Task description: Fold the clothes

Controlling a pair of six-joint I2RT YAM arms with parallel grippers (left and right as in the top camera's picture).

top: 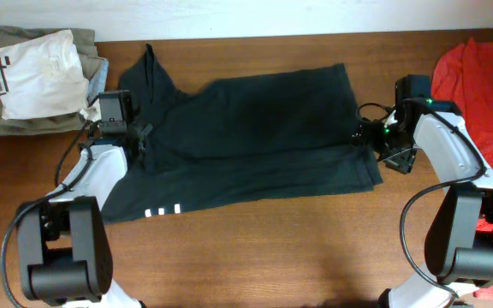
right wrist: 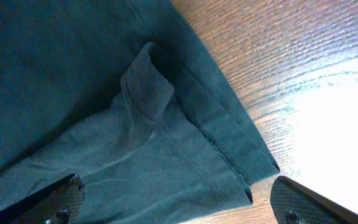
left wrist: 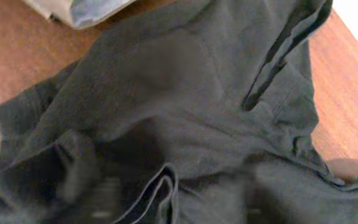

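The black T-shirt (top: 255, 137) lies spread across the middle of the table, plain side up, with a few white marks at its front left hem. My left gripper (top: 142, 135) sits over the shirt's left part; in the left wrist view its fingers (left wrist: 166, 199) are blurred and stand apart on either side of a raised fold of the black cloth (left wrist: 185, 112). My right gripper (top: 369, 137) is wide open just over the shirt's right edge, its fingertips (right wrist: 179, 205) on either side of the hem corner (right wrist: 229, 162). The red white-printed T-shirt (top: 478, 85) lies at the far right.
A pile of folded clothes (top: 37, 77), white on olive, sits at the back left. Bare wood table (top: 281, 248) runs along the front. The right arm reaches over part of the red shirt.
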